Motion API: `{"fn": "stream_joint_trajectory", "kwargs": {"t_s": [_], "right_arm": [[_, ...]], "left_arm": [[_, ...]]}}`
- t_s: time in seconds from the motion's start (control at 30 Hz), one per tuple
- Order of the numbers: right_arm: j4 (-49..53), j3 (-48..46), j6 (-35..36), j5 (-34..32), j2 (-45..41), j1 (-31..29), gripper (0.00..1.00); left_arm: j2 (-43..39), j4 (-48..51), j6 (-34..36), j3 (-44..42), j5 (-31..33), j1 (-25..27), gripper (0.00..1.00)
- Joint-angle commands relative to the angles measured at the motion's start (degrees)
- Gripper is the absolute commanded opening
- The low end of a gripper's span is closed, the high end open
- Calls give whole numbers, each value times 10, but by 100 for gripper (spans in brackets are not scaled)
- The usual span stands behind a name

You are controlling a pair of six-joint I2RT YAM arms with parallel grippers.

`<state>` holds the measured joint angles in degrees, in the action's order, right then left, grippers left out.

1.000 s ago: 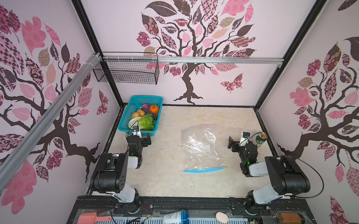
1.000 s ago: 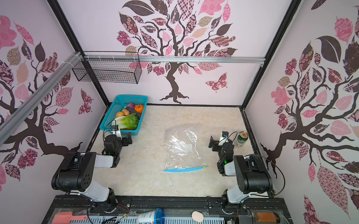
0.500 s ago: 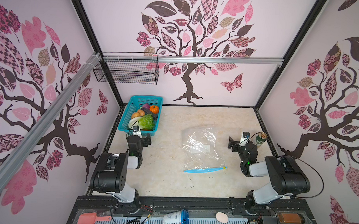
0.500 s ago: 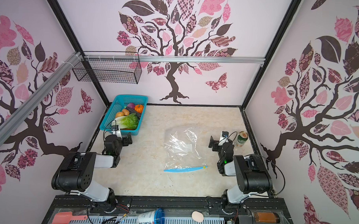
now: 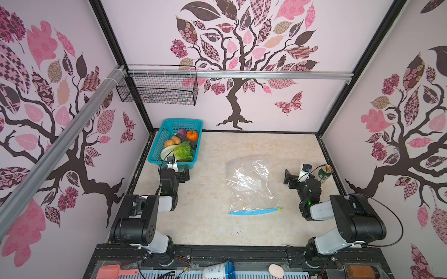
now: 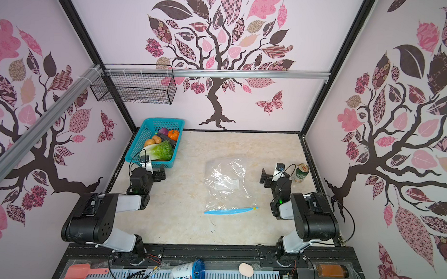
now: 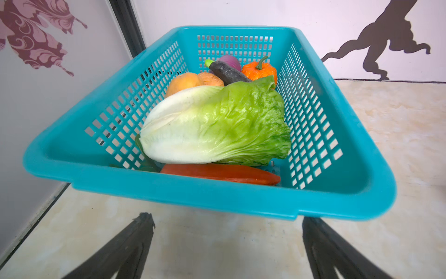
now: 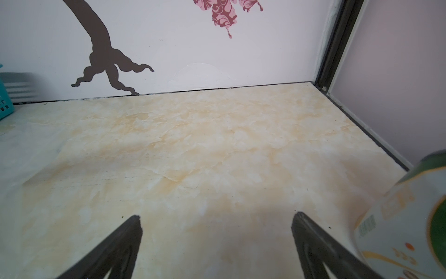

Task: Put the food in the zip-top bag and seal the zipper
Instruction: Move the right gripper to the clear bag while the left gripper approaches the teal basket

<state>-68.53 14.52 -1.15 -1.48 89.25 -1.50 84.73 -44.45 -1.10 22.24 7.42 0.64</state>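
The left gripper (image 7: pixel 226 219) at the teal basket (image 7: pixel 169 190) and right gripper (image 8: pixel 217 215) by the green can (image 8: pixel 398 229) gape wide, empty. The toy vegetables (image 7: pixel 217 125) sit basketed — the zip-top bag (image 5: pixel 249 182) lies flat mid-table (zipper (image 5: pixel 254 211) seemingly shut), so food could snag outside.

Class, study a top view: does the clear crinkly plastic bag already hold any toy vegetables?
No, the clear crinkly plastic bag lies flat and empty, while the toy vegetables sit in the teal perforated plastic basket.
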Motion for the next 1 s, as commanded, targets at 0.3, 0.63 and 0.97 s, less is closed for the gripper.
{"fn": "stream_joint_trajectory", "kwargs": {"t_s": [0.3,0.63,0.97], "right_arm": [[259,93,-61,-77,-127,-17,97],[573,280,-183,66,-111,-71,91],[764,344,-185,124,-128,-140,86]], "left_arm": [[-198,310,-68,88,18,1,99],[-285,450,-173,149,-65,6,98],[-182,495,-170,243,-177,121,98]]}}
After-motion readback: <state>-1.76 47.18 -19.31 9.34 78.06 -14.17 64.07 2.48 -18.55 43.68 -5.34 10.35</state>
